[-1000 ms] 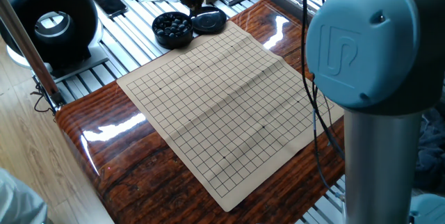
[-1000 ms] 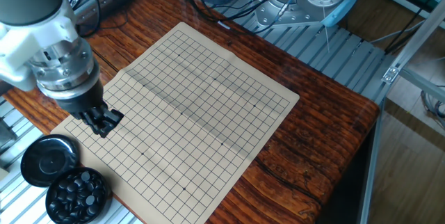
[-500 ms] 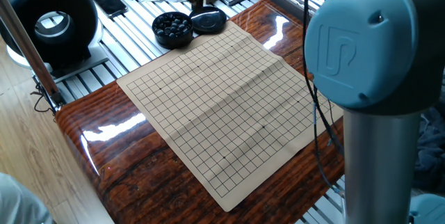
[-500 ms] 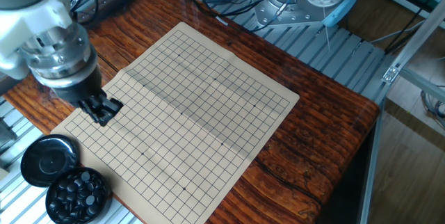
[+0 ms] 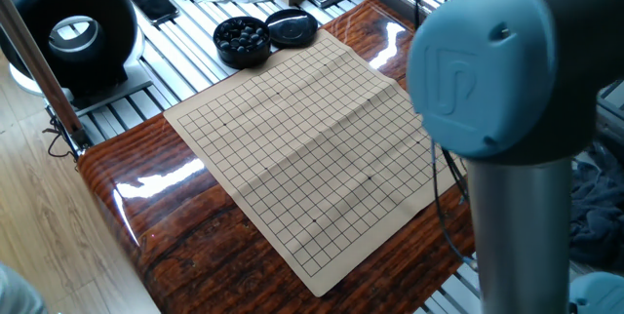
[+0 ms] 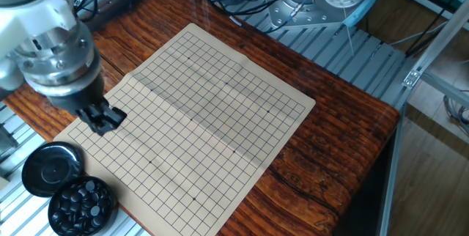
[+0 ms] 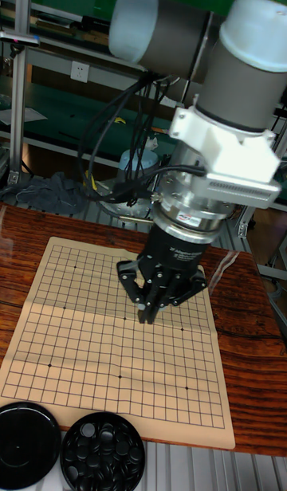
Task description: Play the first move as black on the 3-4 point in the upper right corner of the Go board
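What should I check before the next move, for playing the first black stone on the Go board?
1. Go board has no stones on it: ok.
2. Bowl of black stones is uncovered, with the lid beside it: ok.
3. Stone is held in the gripper: cannot tell. The fingertips look close together and no stone shows.
4. Gripper is over the right crossing: cannot tell. It hangs over the board, and the crossing beneath it is unclear.
5. Cables are clear of the board: ok.
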Controlling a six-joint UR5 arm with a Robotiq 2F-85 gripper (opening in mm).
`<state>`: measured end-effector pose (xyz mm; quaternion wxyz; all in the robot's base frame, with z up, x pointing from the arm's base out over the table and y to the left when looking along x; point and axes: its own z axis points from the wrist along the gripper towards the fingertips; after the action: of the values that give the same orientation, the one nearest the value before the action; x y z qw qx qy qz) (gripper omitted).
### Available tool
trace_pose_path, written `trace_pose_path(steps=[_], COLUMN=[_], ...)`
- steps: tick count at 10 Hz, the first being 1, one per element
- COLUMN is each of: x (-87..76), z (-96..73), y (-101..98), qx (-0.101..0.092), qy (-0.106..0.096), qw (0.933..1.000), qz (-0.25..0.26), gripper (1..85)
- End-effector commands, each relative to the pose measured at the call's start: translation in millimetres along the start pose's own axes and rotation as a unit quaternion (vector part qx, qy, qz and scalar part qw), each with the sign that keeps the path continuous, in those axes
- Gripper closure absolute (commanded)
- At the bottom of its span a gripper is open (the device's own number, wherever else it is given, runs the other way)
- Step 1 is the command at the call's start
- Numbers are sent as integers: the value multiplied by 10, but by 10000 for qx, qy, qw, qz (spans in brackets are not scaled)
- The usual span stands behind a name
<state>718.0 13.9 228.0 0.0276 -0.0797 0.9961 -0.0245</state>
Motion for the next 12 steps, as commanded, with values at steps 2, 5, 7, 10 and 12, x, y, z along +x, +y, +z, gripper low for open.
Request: trace_pose_path(steps=[2, 5, 7, 10, 12], x=[-99, -114, -118, -140, -170], z=[-15, 33, 46, 35, 40], y=[166, 217, 220, 373, 304], qx=[-86, -216, -224, -521, -391], qy=[-25, -37, -37, -65, -123], qw=[10000, 9997, 9997, 9981, 9983], qz=[39, 93, 132, 333, 420], gripper=[697, 697, 697, 700, 713])
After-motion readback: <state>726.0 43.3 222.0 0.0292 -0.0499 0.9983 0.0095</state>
